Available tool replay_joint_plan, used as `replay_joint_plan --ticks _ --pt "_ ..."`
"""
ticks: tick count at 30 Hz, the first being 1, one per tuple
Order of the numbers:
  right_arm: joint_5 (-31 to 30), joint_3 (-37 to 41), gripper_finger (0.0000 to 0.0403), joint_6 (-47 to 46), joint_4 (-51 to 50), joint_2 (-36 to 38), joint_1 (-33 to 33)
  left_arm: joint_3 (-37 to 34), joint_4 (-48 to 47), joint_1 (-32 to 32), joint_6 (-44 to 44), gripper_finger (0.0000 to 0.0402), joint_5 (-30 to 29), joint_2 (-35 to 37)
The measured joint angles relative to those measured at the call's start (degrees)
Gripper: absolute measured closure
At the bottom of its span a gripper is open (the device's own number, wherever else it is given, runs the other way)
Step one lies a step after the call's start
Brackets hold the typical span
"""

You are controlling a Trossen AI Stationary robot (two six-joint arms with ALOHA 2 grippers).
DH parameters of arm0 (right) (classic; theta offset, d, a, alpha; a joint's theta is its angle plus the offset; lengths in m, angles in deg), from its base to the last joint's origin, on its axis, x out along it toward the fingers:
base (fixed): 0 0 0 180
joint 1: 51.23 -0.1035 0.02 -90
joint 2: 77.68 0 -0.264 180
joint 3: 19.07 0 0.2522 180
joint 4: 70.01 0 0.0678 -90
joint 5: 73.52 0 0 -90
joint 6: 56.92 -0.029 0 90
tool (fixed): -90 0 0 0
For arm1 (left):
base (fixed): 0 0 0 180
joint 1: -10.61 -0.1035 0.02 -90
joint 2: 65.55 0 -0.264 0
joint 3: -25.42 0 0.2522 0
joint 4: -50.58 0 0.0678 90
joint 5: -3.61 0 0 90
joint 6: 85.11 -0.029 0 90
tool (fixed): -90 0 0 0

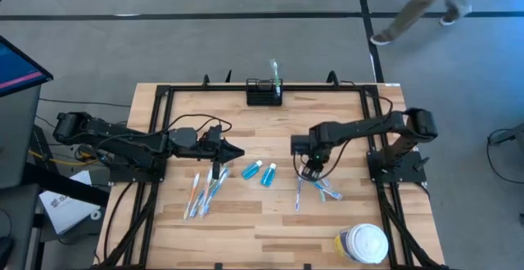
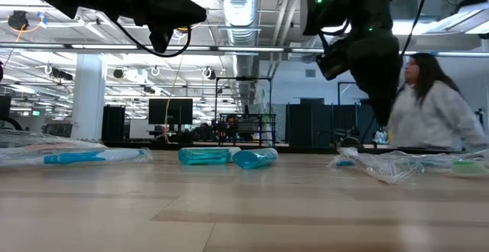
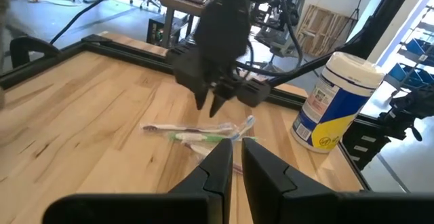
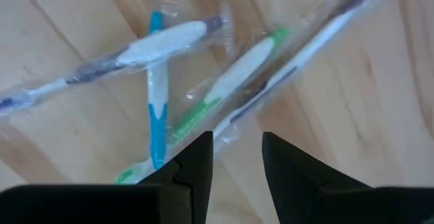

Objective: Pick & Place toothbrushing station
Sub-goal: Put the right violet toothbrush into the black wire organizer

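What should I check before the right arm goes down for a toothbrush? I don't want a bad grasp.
1. Right gripper open: ok, gap shows in its wrist view.
2. Right gripper over the plastic-wrapped toothbrushes: ok.
3. One toothbrush singled out: not ok, several cross and overlap.
4. Small black rectangular holder reachable at the table's far edge: ok, one brush already in it.
5. Left gripper out of the way: ok, above its own pile.

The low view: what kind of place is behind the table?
Probably a large open lab or workshop: exposed ceiling ducts, dark equipment racks, and a person walking past on the bare floor.
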Motion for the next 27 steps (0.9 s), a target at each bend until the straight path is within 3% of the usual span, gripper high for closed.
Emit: replay_joint_plan --ticks 17,27 --pt "-3.5 12.9 0.0284 -21.3 12.4 6.8 -12.4 0.0 0.4 0.0 0.5 0.0373 0.0 0.0" --pt "-11.6 15.8 0.0284 -27.6 13.9 6.7 -15.5 0.0 1.1 0.0 1.5 0.0373 0.0 0.0"
